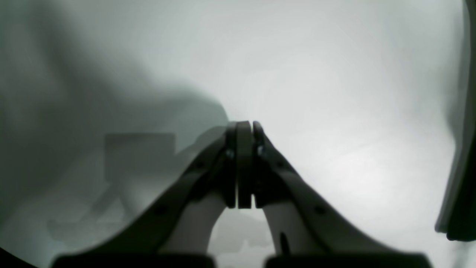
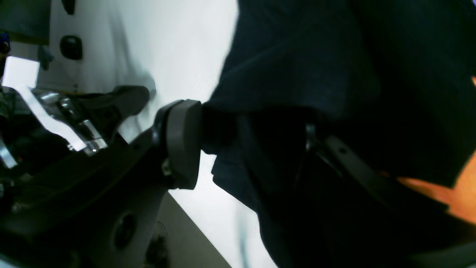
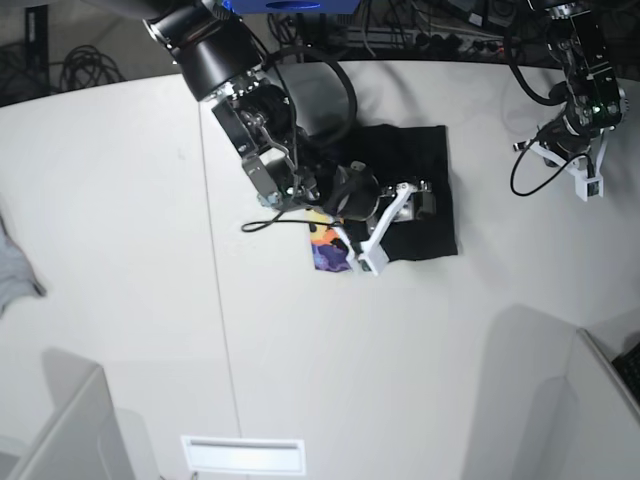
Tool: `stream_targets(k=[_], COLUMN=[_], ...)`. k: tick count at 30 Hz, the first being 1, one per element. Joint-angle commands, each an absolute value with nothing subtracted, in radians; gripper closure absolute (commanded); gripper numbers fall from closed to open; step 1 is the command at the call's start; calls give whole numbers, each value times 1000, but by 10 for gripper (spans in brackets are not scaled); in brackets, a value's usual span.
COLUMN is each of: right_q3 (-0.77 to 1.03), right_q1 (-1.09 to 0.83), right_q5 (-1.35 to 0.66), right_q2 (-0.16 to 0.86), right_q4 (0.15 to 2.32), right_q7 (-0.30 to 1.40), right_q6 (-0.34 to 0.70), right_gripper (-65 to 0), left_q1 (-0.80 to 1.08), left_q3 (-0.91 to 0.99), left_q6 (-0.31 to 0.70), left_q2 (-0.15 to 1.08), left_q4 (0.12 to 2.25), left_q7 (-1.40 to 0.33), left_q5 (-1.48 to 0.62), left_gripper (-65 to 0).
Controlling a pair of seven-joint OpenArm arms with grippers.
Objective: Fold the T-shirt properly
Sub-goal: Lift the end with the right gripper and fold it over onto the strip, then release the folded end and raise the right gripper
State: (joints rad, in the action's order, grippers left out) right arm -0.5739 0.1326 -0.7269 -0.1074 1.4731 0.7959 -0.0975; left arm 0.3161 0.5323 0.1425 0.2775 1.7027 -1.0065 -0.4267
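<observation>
The black T-shirt [image 3: 415, 160] lies folded into a rectangle on the white table [image 3: 120, 200], with a corner of its orange and purple print [image 3: 330, 250] showing at the lower left. My right gripper [image 3: 395, 225] is well above the shirt. In the right wrist view its jaws [image 2: 245, 141] stand apart with a fold of the black cloth [image 2: 316, 56] beyond them, and neither pad [image 2: 182, 143] touches the cloth. My left gripper [image 3: 588, 185] hangs over bare table at the far right, and the left wrist view shows it [image 1: 243, 128] shut and empty.
A small grey cloth [image 3: 15, 265] lies at the table's left edge. Upright panels stand at the front left [image 3: 60, 420] and front right [image 3: 590, 400]. A white slot [image 3: 240, 455] sits at the front edge. Cables lie behind the table.
</observation>
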Motion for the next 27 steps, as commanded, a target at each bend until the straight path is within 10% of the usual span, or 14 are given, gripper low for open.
stream_targets(k=[1, 9, 18, 23, 27], right_q3=[-618, -846, -671, -492, -367], right_q1=[159, 242, 177, 59, -42], right_q5=[-753, -750, -745, -753, -754], right_q2=[-128, -139, -16, 110, 165], right_q4=[1494, 1596, 1707, 1733, 1733], right_q7=[789, 789, 768, 634, 576], right_q6=[-85, -85, -84, -79, -79], right_gripper=[-314, -314, -302, 0, 0], left_q1=[311, 305, 314, 325, 326], left_q3=[541, 541, 541, 539, 535], left_q6=[145, 145, 145, 145, 145], left_q2=[291, 286, 285, 288, 285], left_q4=[1730, 1776, 1788, 1782, 1778], left_q7=[-992, -992, -992, -992, -992], left_q5=[-433, -435, -570, -885, -1003], left_gripper=[0, 0, 0, 0, 0])
